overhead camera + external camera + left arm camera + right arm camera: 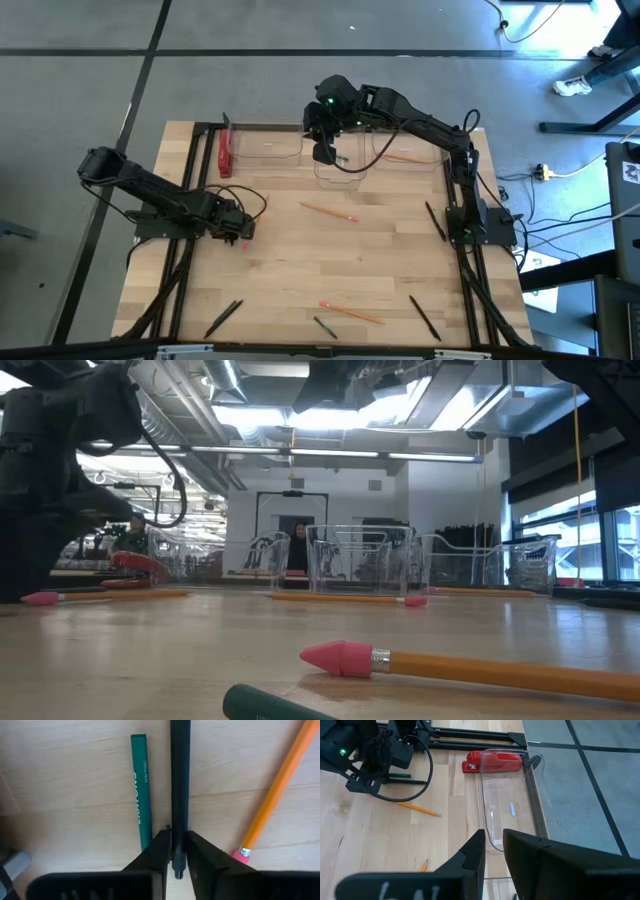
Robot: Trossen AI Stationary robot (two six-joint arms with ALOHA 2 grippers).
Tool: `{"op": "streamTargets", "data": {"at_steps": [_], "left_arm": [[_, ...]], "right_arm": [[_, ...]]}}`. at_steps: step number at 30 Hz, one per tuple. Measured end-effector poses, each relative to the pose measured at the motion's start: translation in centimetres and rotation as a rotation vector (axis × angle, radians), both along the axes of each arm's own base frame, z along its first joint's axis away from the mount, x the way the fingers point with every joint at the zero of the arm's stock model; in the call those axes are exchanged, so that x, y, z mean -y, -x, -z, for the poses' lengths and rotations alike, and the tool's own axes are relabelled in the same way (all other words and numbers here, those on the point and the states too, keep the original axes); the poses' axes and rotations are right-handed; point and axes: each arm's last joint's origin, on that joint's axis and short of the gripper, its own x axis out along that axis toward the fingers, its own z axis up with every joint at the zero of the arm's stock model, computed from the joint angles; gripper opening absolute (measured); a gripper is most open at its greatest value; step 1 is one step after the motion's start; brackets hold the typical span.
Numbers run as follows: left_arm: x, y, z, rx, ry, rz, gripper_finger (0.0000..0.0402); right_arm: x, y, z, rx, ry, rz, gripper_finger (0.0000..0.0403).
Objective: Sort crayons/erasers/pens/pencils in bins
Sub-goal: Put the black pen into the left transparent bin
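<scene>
The left pincer (pixel 179 851) is clamped on a black pen (pixel 180 780) low over the desk (pixel 300 270), with a green crayon (pixel 140 790) just beside the pen and an orange pencil (pixel 275 785) on its other side. The right pincer (pixel 494 851) hangs above the clear bins (pixel 340 150) at the desk's far edge, fingers slightly apart and empty.

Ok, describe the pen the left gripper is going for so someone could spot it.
Find the left gripper low over the table's left side. Between its fingers lies a slim black pen, flat on the wood. A shorter green crayon lies along one side and an orange pencil on the other.
</scene>
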Motion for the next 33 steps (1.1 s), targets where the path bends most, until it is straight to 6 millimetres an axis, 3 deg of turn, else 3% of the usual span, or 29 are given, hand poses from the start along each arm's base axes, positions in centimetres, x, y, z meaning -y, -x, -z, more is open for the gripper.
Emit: {"op": "streamTargets", "data": {"at_steps": [6,33], "left_arm": [[0.0,0.0,0.0,0.001,-0.001,0.001,0.0017],[-0.4,0.8,-2.1,0.186,-0.031,0.013,0.0015]], "right_arm": [[0.0,0.0,0.0,0.000,0.000,0.000,0.0071],[0.0,0.0,0.0,0.000,-0.002,0.002,0.0071]]}}
